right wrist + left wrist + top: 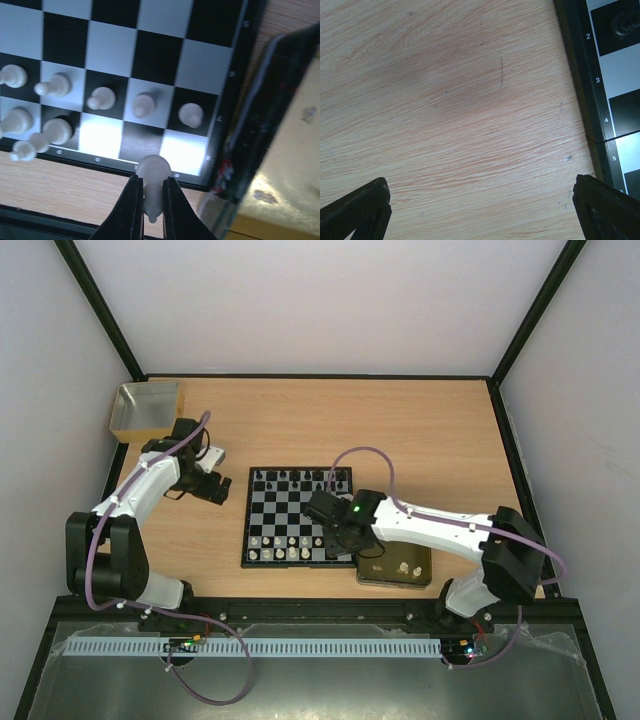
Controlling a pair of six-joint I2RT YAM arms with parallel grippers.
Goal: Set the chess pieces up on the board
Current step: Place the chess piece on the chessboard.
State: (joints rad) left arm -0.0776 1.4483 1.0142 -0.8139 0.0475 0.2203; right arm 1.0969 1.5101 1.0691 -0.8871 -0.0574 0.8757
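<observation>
The board (285, 512) lies mid-table, with black chess pieces (295, 478) along its far rows and white ones (285, 547) along its near rows. My right gripper (338, 540) hovers over the board's near right corner, shut on a white chess piece (154, 170) held head-up between its fingers (134, 210). Under it, the two rightmost squares of the board's (155, 55) nearest row are bare, and a line of white pawns (145, 104) stands behind them. My left gripper (215, 490) is open above bare wood, left of the board's edge (580, 90).
A shiny gold tray (385, 577) with two pale pieces in it sits right of the board's near corner, close beside my right gripper. A yellowish square box (148, 410) stands at the far left corner. One black piece (622, 22) shows in the left wrist view.
</observation>
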